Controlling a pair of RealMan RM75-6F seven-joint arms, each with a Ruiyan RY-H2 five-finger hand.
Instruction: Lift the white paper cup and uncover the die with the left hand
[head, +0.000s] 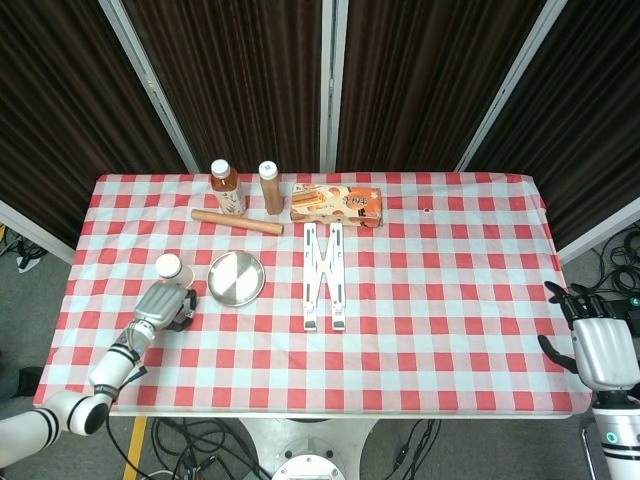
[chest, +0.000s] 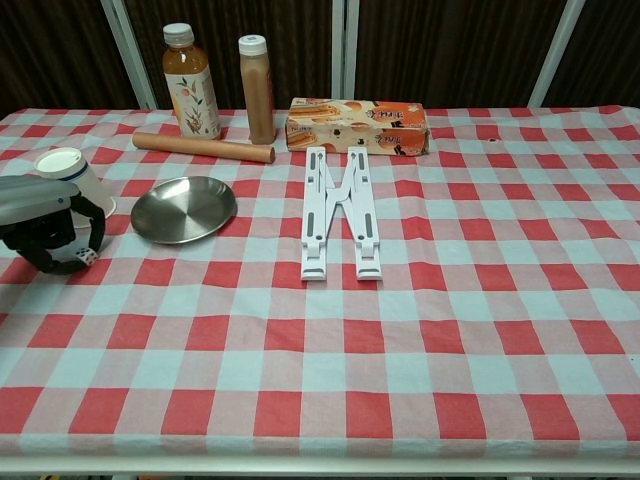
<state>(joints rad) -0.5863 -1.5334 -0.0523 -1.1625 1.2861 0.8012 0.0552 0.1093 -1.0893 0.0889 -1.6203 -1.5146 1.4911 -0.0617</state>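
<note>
Left hand (chest: 42, 222) low at the table's 9 o'clock edge, fingers curled down and in. Looks to be pinching the die (chest: 88, 257) between the fingertips. Die out in the open on the cloth, at the fingertips. Cup (chest: 72, 178) at the hand's 1 o'clock, just behind it, mouth down and standing flat, touching or nearly touching the hand; no longer over the die.

Likely very light, thin-walled and easily crushed or tipped. Best taken round the mid-wall with a soft wrap, not squeezed at the rim. Die small, hard, apt to roll if nudged.

At the cup's 3 o'clock, a steel plate (chest: 183, 209), close by. Farther toward 12 o'clock, a rolling pin (chest: 203, 148), two bottles (chest: 190, 80) and a snack box (chest: 357, 125). At centre, a white folding stand (chest: 340, 215).

Red-and-white checked cloth (chest: 400, 350), flat, probably grippy enough to keep the die put. Dark curtains (head: 250, 70) behind.

Right hand (head: 605, 350) off the table's 4 o'clock corner, fingers spread, empty.
</note>
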